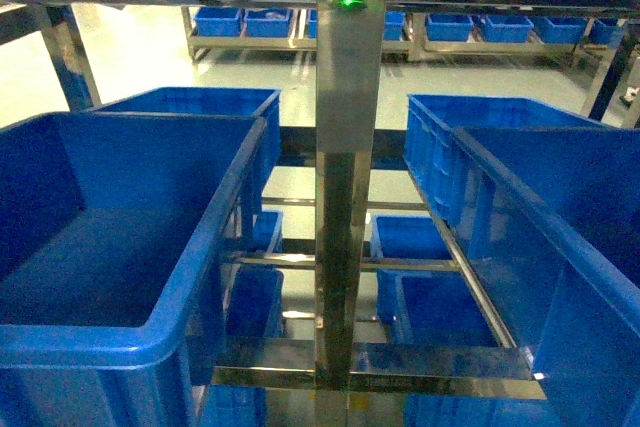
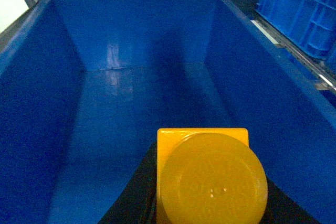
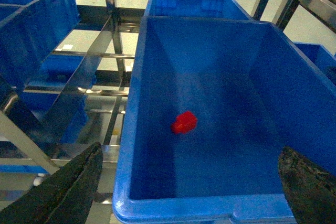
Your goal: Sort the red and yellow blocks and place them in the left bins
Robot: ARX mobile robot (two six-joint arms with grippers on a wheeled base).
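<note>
The yellow block [image 2: 210, 177] fills the bottom of the left wrist view, stud side toward the camera. My left gripper [image 2: 207, 187] is shut on it, with dark fingers [image 2: 131, 198] showing on both sides. It hangs over the inside of a deep blue left bin [image 2: 31, 103], whose floor is bare. The same left bin [image 1: 120, 337] stands at the front left in the head view. The red block [image 3: 184, 123] lies on the floor of another blue crate [image 3: 126, 129]. My right gripper [image 3: 189, 192] is open above that crate's near rim. Neither gripper shows in the head view.
A shiny metal rack post [image 1: 345, 197] rises in the middle, with cross rails [image 1: 380, 362] below. More blue crates stand behind at left [image 1: 200, 102], at right [image 1: 560, 247] and on lower shelves [image 1: 430, 307]. A ribbed crate [image 2: 299, 9] is right of the left bin.
</note>
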